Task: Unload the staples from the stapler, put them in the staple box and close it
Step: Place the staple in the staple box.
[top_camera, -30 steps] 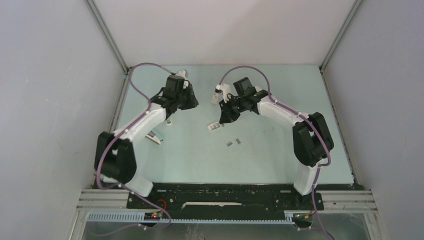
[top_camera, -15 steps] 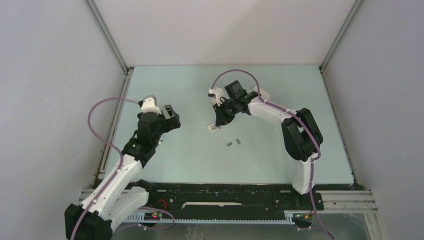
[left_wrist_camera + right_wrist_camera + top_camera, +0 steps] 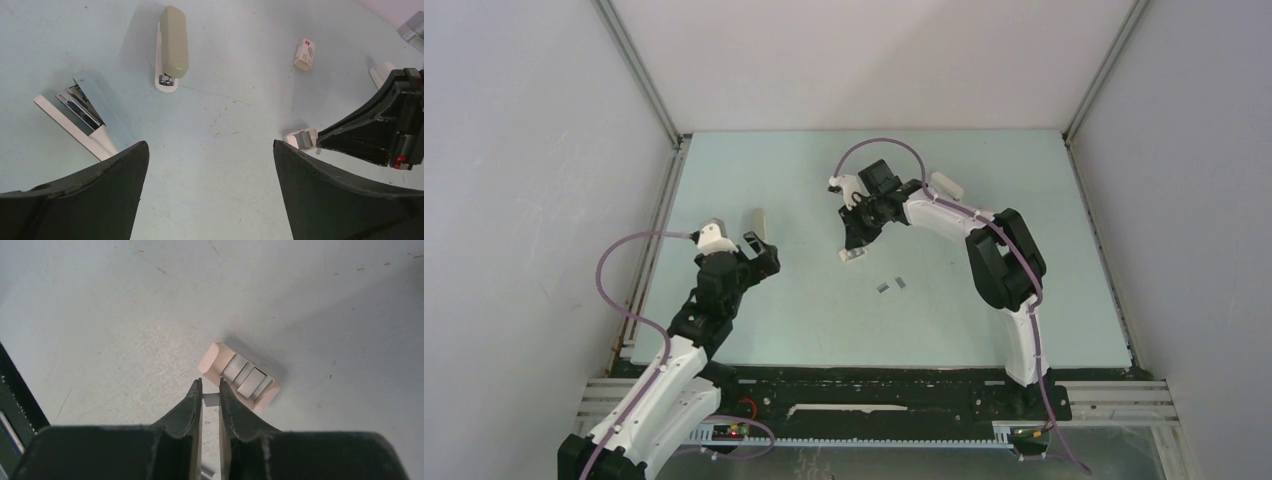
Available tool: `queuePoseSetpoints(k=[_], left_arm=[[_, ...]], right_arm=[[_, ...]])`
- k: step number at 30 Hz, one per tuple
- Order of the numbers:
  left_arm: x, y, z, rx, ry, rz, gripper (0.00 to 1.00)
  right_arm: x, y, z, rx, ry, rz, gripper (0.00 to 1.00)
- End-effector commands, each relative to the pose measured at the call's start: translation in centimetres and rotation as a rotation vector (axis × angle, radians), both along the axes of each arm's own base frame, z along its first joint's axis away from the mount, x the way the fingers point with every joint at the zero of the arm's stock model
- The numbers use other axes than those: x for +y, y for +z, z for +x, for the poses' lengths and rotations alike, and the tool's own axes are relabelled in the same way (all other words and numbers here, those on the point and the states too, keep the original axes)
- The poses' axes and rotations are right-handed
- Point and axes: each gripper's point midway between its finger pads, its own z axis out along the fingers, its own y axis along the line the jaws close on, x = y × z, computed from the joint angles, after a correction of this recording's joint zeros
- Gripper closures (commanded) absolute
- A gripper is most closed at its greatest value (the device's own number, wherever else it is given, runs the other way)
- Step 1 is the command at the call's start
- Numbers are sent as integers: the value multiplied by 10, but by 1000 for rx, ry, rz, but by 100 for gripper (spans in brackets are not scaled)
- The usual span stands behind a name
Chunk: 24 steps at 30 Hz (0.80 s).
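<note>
From overhead the right hand (image 3: 856, 232) covers little of the small pale pink stapler (image 3: 239, 377). The writing on the small white rectangular box (image 3: 304, 54) is too small to read; only a red mark shows on its label. In the left wrist view the near end of the open white stapler with a bare metal magazine (image 3: 80, 116) runs behind a black finger, and the right hand is cut off at the frame edge. The right hand's fingers are pressed nearly together, pinching a short silvery-grey staple strip (image 3: 211, 399) just beside the pink stapler, whose open channel holds more silvery strips. Two loose staple strips (image 3: 883, 288) lie on the pale green tabletop (image 3: 804, 320), near that stapler. The left hand (image 3: 210, 150) is spread wide, holding nothing, above bare tabletop. A closed olive-beige stapler (image 3: 173, 42) lies beyond it.
</note>
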Motion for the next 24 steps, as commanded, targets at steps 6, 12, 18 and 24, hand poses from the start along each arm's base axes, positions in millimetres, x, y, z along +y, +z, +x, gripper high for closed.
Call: queuePoseSetpoints(k=[6, 12, 18, 24], left_arm=[[1, 0, 4, -36, 24, -37, 0], [1, 0, 5, -36, 24, -33, 0], [1, -3, 4, -32, 25, -35, 0], [3, -2, 4, -36, 31, -33, 0]], right_arm=[[6, -6, 21, -29, -82, -37, 87], [12, -9, 25, -28, -101, -37, 86], [13, -13, 33, -32, -137, -54, 86], [14, -17, 30, -22, -136, -60, 86]])
